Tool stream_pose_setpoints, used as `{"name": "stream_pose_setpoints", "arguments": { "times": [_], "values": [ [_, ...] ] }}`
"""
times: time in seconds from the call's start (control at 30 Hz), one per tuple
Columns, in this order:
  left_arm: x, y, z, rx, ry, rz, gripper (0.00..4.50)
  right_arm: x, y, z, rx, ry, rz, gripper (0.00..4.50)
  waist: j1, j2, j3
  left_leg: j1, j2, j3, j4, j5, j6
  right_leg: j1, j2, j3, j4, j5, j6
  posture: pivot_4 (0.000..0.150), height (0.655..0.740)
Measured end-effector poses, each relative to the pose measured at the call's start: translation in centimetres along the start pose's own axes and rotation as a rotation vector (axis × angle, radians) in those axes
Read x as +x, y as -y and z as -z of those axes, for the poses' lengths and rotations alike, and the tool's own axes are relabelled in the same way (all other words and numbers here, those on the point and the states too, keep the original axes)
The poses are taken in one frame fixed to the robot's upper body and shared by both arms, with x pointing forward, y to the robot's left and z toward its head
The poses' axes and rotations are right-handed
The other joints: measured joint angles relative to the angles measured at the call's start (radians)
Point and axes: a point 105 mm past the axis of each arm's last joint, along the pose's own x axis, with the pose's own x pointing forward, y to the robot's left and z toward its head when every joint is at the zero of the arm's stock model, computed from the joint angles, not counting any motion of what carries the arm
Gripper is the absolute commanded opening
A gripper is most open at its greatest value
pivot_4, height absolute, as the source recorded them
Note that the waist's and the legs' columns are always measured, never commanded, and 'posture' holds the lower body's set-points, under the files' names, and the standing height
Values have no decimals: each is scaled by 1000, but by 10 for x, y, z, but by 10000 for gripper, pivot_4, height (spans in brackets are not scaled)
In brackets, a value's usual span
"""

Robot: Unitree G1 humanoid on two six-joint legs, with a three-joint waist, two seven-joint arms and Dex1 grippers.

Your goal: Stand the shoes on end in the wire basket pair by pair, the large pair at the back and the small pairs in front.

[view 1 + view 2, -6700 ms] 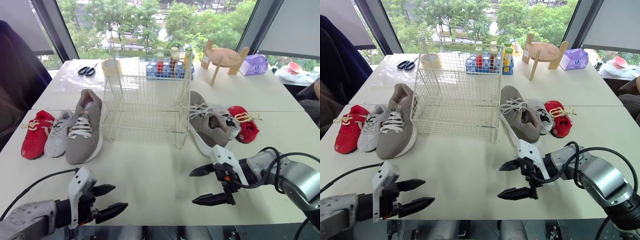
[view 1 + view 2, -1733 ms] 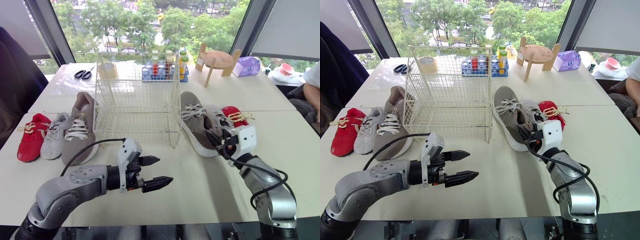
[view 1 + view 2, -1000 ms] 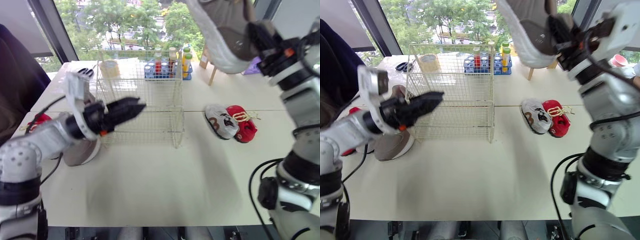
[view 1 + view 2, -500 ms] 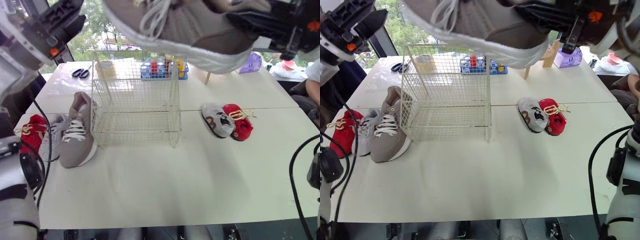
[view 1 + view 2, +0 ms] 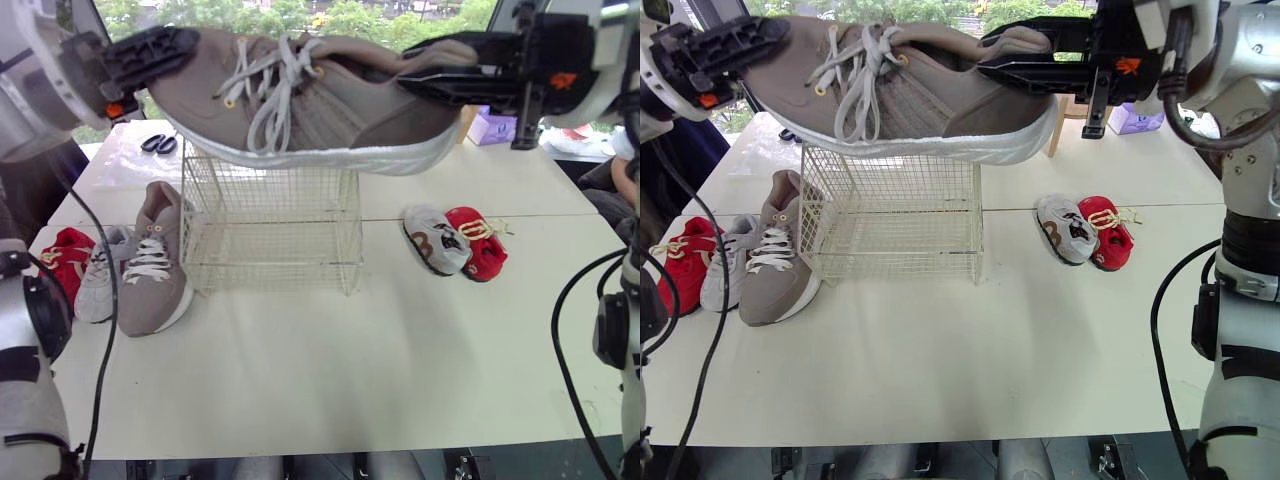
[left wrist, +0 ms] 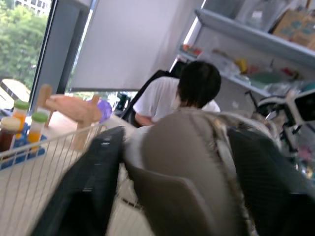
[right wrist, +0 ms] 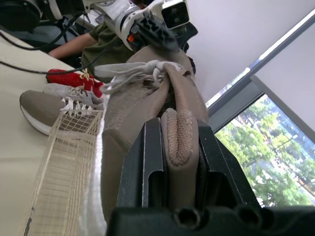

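Above basket [image 5: 270, 235], large shoe [image 5: 330, 110], jaws gripping

White table [image 5: 330, 350]. Centre-back: wire basket [image 5: 272, 225], upright. L of it, side by side: big grey shoe [image 5: 152, 265], sm. grey shoe [image 5: 95, 285], red shoe [image 5: 60, 265]. R of it: 2nd sm. grey shoe [image 5: 436, 240] touching 2nd red shoe [image 5: 478, 243]. Far back L: scissors [image 5: 155, 144].

Reads as an office-style lab. White surface [image 5: 940, 350] made of tables butted together, big windows [image 5: 350, 12] with trees across the top of the frame. Left wrist view: roller blind [image 6: 123, 44] upper middle, storage shelf [image 6: 256, 29] with boxes [image 6: 295, 24] upper right, person [image 6: 197, 93] seated at centre.
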Motion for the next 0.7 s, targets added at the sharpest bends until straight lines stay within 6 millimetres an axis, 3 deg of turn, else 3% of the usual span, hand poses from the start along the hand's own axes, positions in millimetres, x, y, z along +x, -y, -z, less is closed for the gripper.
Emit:
{"name": "stream_pose_setpoints", "arguments": {
  "times": [0.07, 0.13, 0.27, 0.43, 0.57, 0.7],
  "values": [
    [0, -2, 2, 5, -11, -11, 11770, 1, -1, -2, -3, 8, -5, 1348, 0, 0, 0, 0, 0, 0, 0, 0, 0, 0, 0, 0, 0, 0, 0, 1500, 7400],
    [1, -5, 4, 5, -17, -23, 7720, 3, -3, -3, -5, 12, -12, 1348, 1, 0, 0, 0, 0, 0, 0, 0, 0, 0, 0, 0, 0, 0, 0, 1500, 7400],
    [0, -9, 7, -11, 6, -31, 6367, 5, -5, -3, 2, 17, -10, 1348, 2, 0, 0, 0, 0, 0, 0, 0, 0, 0, -1, 0, 0, 0, 0, 1500, 7400],
    [7, -12, 5, -37, 86, -47, 6253, 4, 4, -10, 28, 100, 81, 24305, 4, -1, 0, 0, 0, -1, 1, 0, 0, 0, -2, 0, 1, 0, 0, 1500, 7400],
    [2, -9, 1, -52, 200, -70, 6253, -7, 12, 4, 160, 134, 180, 44549, 0, -1, 1, 0, -1, 0, 1, 0, 0, -1, -5, 0, 2, 0, 1, 1500, 7400],
    [-9, -6, -5, -67, 352, -108, 6253, -31, 36, 13, 369, 293, 374, 44842, 3, -2, 0, 0, -1, -1, 0, 1, -2, -1, -7, 0, 2, 1, 1, 1500, 7400]
  ]
}}
